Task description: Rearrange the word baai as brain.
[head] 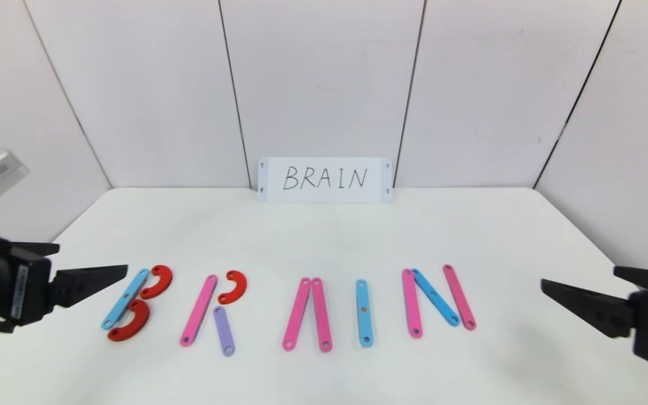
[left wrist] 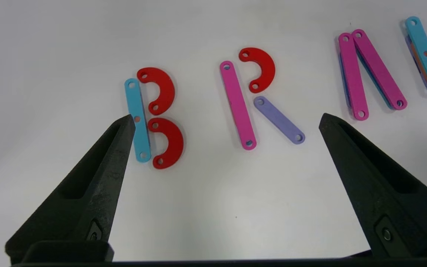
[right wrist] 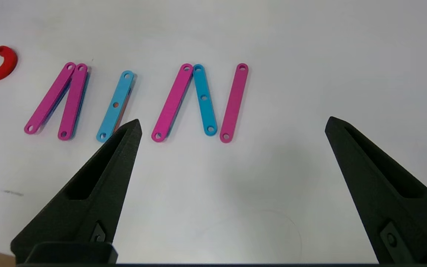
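We see the tabletop [head: 324, 236] carrying the word [head: 301, 306], which lies flat in a row between our two sets of jaws and touches neither. A white card [head: 324, 180] stands well beyond them at the back wall. Our left gripper [head: 111, 266] hangs with jaws spread and empty, both tips high above the blue bar [left wrist: 137, 118] and red curves [left wrist: 163, 116] of the first letter. Our right gripper [head: 580, 284] has its jaws spread too, holding nothing, apart from the last letter's pink bars [right wrist: 234, 102].
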Controlling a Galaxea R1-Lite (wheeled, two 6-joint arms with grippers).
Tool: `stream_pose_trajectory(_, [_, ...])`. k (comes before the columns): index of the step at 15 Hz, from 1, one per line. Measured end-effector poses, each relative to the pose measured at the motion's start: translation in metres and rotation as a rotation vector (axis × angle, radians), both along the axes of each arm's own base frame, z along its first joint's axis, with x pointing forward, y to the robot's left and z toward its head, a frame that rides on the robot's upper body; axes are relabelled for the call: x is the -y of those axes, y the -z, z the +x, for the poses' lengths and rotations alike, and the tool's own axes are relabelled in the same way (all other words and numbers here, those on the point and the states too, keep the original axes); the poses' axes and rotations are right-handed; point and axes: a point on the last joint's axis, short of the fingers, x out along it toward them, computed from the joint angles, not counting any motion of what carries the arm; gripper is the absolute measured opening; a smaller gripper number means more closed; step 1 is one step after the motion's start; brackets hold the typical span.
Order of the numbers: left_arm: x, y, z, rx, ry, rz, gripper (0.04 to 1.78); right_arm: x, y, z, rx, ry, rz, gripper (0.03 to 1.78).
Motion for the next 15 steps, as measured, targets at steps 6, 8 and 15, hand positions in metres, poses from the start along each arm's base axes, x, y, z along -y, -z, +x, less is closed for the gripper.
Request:
stream_pose_trajectory(6, [-0.011,0.016,-0.097,0.176,-0.037,-0.007,1.74,0.053,0.008,-0.086,0.080,0.060,0.030,1.73])
stream_pose_trajectory(8, [-0.014,0.024,-0.126,0.210,-0.040,-0.015,1.74,0.063,0.009,-0.105,0.152,0.137,0.034,1.73])
stream_pose_trajectory(15, [-0.017,0.045,-0.192,0.345,-0.134,-0.077,1.74,0.072,0.009,-0.158,0.336,0.396,0.018,1.73])
